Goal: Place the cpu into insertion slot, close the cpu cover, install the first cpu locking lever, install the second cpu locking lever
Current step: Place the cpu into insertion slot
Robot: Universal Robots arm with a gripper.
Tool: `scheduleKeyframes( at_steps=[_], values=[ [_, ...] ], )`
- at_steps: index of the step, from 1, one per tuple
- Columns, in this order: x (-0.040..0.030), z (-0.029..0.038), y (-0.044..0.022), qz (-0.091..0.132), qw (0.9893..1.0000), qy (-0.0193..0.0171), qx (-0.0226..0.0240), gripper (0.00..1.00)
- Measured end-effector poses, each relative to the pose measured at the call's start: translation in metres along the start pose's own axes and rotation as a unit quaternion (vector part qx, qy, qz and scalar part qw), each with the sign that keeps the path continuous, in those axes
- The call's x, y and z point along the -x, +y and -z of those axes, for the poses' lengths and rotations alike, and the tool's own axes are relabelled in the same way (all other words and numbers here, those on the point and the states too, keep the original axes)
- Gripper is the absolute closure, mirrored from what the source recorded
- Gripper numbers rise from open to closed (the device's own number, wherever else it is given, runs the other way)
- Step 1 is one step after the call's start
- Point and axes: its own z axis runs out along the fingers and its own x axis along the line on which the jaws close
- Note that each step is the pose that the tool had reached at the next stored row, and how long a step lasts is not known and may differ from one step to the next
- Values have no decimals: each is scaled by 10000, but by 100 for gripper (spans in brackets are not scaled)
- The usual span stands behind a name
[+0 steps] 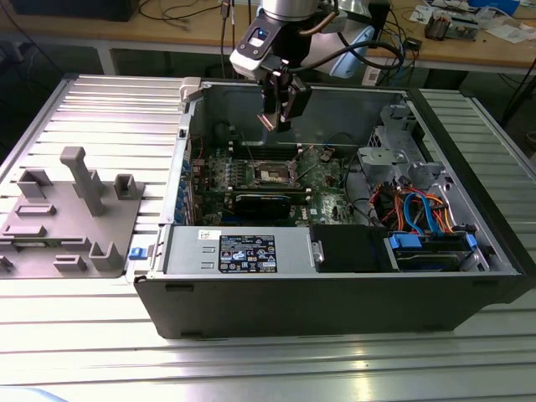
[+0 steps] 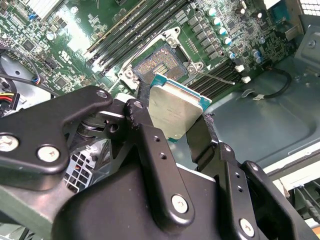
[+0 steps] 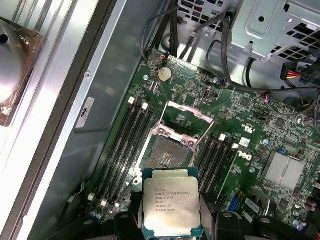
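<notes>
My gripper (image 1: 277,115) hangs inside the open computer case, shut on the cpu (image 1: 270,121). In both wrist views the cpu (image 3: 170,202) (image 2: 175,107) sits flat between the black fingers (image 2: 145,130), silver face toward the camera, with a green edge showing. It hovers above the insertion slot (image 3: 169,155) (image 2: 161,64) (image 1: 272,173), apart from it and offset to one side. The slot's dark contact field lies bare. The cpu cover (image 3: 189,112) stands raised at the slot's far edge. A thin wire lever (image 2: 216,76) sticks out beside the slot.
Memory slots (image 3: 122,145) flank the socket on the green motherboard (image 3: 250,125). A long black card (image 1: 264,202), a black shroud (image 1: 251,251) and a drive cage with blue and orange cables (image 1: 419,209) stand inside the case. A grey fixture tray (image 1: 71,209) lies at the exterior view's left.
</notes>
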Motion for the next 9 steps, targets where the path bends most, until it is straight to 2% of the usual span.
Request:
scheduleKeyframes(
  at_steps=[9],
  values=[
    [0, 0, 0, -58, 10000, -1, 1, 46]
  ],
)
